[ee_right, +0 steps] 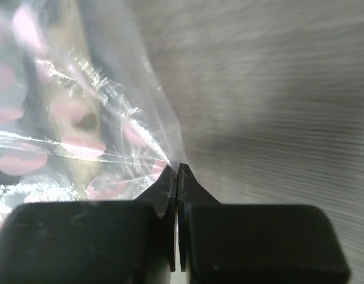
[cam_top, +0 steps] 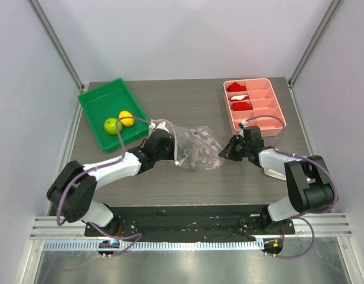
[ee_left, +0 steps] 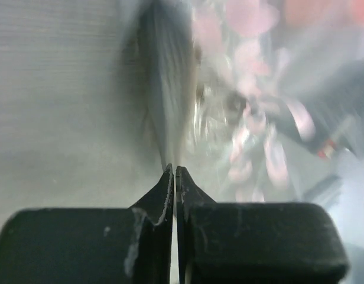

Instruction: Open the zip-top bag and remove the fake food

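The left gripper (cam_top: 168, 141) is pinched shut on the left edge of the zip-top bag (cam_top: 197, 147), and the right gripper (cam_top: 225, 151) is pinched shut on its right edge. Both wrist views show the jaws pressed together with only thin film between them. The bag spans the gap between the two, near the middle of the tabletop, and looks to hold something tan. The fake food, a lime green fruit (cam_top: 113, 125) and a yellow-orange fruit (cam_top: 127, 118), lies in the green tray (cam_top: 102, 102) by the far-left corner. The bag is probably very light, limp and slippery, and creases easily, so a hold belongs on the stiffer zip strip or an edge seam, not mid-panel. The fruits look hard and likely to roll.
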{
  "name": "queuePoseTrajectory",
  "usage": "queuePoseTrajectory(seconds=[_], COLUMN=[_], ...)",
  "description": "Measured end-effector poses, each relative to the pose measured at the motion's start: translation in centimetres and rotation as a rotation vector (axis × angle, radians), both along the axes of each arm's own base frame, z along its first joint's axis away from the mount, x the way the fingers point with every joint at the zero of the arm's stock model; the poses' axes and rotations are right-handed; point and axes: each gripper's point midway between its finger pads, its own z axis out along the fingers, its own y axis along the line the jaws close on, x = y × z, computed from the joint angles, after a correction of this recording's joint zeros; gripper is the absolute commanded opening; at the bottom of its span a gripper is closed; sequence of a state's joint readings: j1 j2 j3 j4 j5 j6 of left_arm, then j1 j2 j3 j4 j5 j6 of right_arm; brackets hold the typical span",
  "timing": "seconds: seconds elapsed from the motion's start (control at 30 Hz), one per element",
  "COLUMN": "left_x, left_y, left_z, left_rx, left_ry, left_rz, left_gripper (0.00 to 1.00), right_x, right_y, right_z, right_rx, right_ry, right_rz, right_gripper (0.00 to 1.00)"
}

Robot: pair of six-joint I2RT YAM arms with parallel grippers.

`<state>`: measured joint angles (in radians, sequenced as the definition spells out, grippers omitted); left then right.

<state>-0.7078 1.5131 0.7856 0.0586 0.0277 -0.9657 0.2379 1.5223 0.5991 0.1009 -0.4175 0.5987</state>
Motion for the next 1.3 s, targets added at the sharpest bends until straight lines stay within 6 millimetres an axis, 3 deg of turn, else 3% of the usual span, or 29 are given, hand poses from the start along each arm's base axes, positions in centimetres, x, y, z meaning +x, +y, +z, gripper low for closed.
queuePoseTrajectory(seconds=[0.1,0.23,0.37,0.43,0.53,0.77,0.87,1.03,1.17,1.3], left_x=[-0.4,0.0,0.1,0.1,-0.1,-0.2,-0.1,0.2,0.5,0.7], left_y=[0.5,2.1,3.2,3.5,3.4,1.7,1.3,0.8,0.7,0.8], left_z=[2.7,6.7,7.8,7.6,7.1,3.9,2.9,1.8,0.7,0.0], left_rx=[-0.027,-0.058,-0.056,-0.045,-0.036,-0.040,-0.035,-0.029,-0.018,-0.010], left_ry=[-0.046,-0.133,-0.154,-0.152,-0.141,-0.084,-0.069,-0.060,-0.047,-0.037], left_rz=[0.011,0.085,0.136,0.147,0.132,0.069,0.054,0.044,0.043,0.050], left_gripper=[0.00,0.00,0.00,0.00,0.00,0.00,0.05,0.16,0.18,0.21], right_x=[0.9,1.3,1.1,1.1,0.9,0.8,2.6,8.2,12.0,12.0], right_y=[-2.0,-2.8,-3.2,-3.1,-2.9,-2.9,-2.5,-1.2,-0.5,-0.9], right_z=[0.9,1.6,1.3,1.3,1.2,1.8,4.0,6.8,5.5,4.5], right_rx=[-0.077,-0.127,-0.148,-0.145,-0.131,-0.139,-0.132,-0.104,-0.115,-0.197], right_ry=[-0.065,-0.116,-0.119,-0.117,-0.109,-0.072,-0.102,-0.166,-0.145,-0.131], right_rz=[-0.046,-0.052,-0.056,-0.055,-0.044,-0.038,-0.044,-0.059,-0.063,-0.072], right_gripper=[0.02,0.02,0.02,0.05,0.34,0.61,0.63,0.63,0.64,0.75])
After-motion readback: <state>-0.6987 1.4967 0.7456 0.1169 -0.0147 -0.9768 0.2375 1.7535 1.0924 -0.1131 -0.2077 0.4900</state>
